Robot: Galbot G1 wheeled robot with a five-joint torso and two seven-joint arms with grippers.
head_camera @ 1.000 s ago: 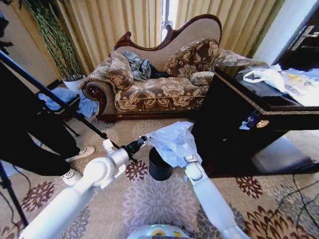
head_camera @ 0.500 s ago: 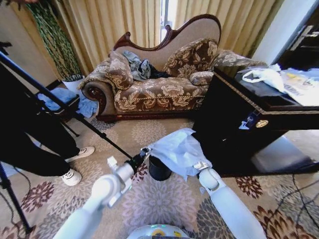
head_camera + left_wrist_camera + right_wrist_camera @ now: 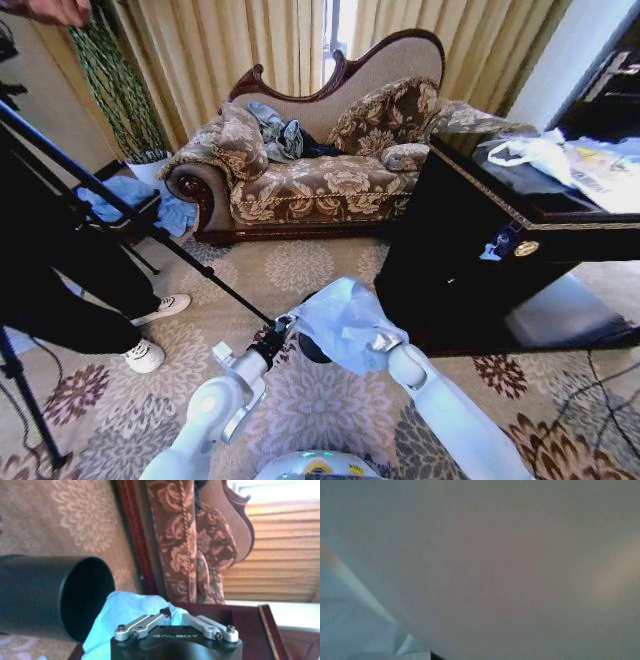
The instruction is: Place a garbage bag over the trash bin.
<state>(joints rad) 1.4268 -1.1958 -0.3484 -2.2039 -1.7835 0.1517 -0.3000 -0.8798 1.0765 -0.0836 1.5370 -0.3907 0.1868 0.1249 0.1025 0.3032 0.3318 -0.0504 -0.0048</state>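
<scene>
Plastic of the garbage bag (image 3: 345, 322) is stretched between the two arms low over the patterned carpet (image 3: 300, 400), draped across most of the trash bin (image 3: 312, 350), of which a dark sliver of rim peeks out beneath the sheet's near edge. The left gripper (image 3: 283, 330) holds the bag's left edge; in the left wrist view its jaws look drawn together around a fold of pale blue film, with the bin's open mouth just beside it. The right gripper (image 3: 385, 343) sits at the bag's right side, buried in plastic, and its jaws are shut; its wrist camera looks into translucent film. The likeliest trouble, as I judge it, is that the sheet lies over the bin as a flat cover rather than an open mouth, so lowering it would only crumple plastic on the rim instead of sleeving it. The thin film could also slip from a pinch or tear if the arms pull apart, and a nudge from either arm might tip the light bin. The bin stands on the carpet's middle stretch, in front of an ornate floral sofa (image 3: 320, 160) with curtains (image 3: 220, 50) behind; a dark cabinet (image 3: 480, 240) stands on the right, and a tripod leg (image 3: 130, 215) crosses on the left
</scene>
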